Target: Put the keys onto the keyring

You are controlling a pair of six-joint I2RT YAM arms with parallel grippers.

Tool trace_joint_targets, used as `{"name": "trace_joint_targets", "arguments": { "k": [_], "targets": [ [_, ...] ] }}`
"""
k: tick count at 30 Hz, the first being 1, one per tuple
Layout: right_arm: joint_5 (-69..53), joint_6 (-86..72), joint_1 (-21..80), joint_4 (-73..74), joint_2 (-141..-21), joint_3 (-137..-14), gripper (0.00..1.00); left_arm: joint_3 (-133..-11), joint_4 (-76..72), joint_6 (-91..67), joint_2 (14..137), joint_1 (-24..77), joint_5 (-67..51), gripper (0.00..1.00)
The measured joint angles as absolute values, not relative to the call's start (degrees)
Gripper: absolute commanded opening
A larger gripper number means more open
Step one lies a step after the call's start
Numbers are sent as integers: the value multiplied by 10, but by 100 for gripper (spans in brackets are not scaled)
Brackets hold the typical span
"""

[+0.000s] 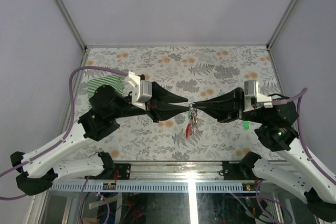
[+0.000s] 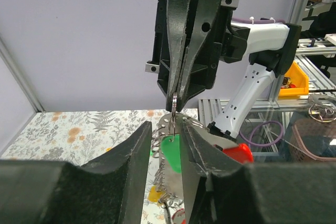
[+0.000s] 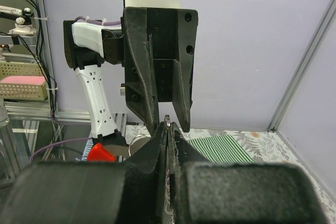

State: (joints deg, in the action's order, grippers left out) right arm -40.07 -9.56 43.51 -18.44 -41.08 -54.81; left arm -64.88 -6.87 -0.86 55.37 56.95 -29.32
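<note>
Thin metal keyring [image 2: 174, 110], coloured-head keys [image 1: 191, 123] hung below, is pinched by right gripper [image 1: 195, 104]; left gripper [image 1: 185, 100] can't be told. Pinch shown wrist-side and from top.

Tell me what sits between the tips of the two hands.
A small metal keyring, pinched by the right hand and facing the left hand, with keys dangling beneath it. The top external view shows it.
</note>
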Motion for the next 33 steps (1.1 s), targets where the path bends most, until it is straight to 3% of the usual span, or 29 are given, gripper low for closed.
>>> {"name": "trace_joint_targets", "arguments": {
  "k": [16, 25, 31, 33],
  "targets": [
    [-400, -91, 435, -184, -411, -548, 0, -649, -69, -10, 554, 569, -309, 34],
    [-401, -91, 435, -184, -411, -548, 0, -649, -82, -17, 565, 569, -309, 23],
    [-400, -90, 435, -184, -411, -548, 0, -649, -82, -18, 573, 569, -314, 1],
    [-400, -90, 435, -184, -411, -548, 0, -649, -81, -20, 574, 569, -318, 0]
  ]
}}
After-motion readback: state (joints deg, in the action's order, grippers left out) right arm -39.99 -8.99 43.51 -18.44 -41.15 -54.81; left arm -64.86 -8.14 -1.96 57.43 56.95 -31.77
